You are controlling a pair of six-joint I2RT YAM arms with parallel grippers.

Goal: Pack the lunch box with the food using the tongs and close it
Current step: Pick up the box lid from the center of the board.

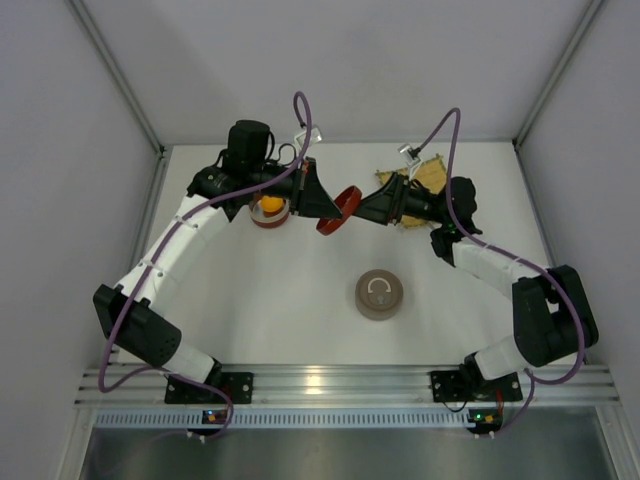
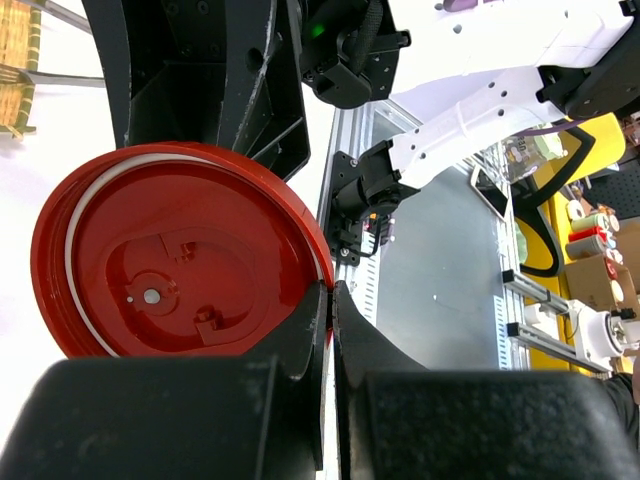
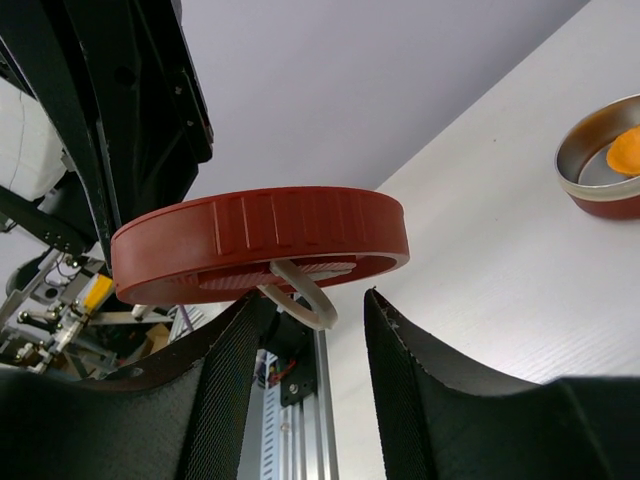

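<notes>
- Where the round steel bowl (image 3: 566, 165) shows upper right in your right wrist view, the round orange ball (image 3: 625, 150) lies inside.
- Slim silvery metal tongs (image 2: 70, 79), arms apart, cross the yellow bamboo mat (image 2: 15, 40), upper left, left wrist view.
- Your left gripper (image 2: 330, 292) pinches the round red plastic lid (image 2: 180, 270) by its rim; your right gripper (image 3: 312, 305) has its jaws gaping below it.

Round red plastic lid (image 2: 180, 260): brick red throughout; a thin white ring runs just inside its rim; the outer edge has vertical ribs.
Loop handle on the lid (image 3: 300, 295): cream-white.
Round steel bowl (image 3: 590, 165): silvery inside, pale band at the rim, red-brown below it.
Orange ball of food (image 3: 628, 150): plain bright orange.
Round lidded tin (image 1: 380, 294): grey-brown, with a white loop on top.
Bamboo mat (image 2: 18, 60): yellow slats with darker cross lines.
Desk (image 1: 300, 320): plain white.
Left hand (image 2: 331, 290): black.
Right hand (image 3: 312, 298): black, fine mesh texture on its fingers.
Arms (image 1: 170, 245): white links, black joints, purple cables.
</notes>
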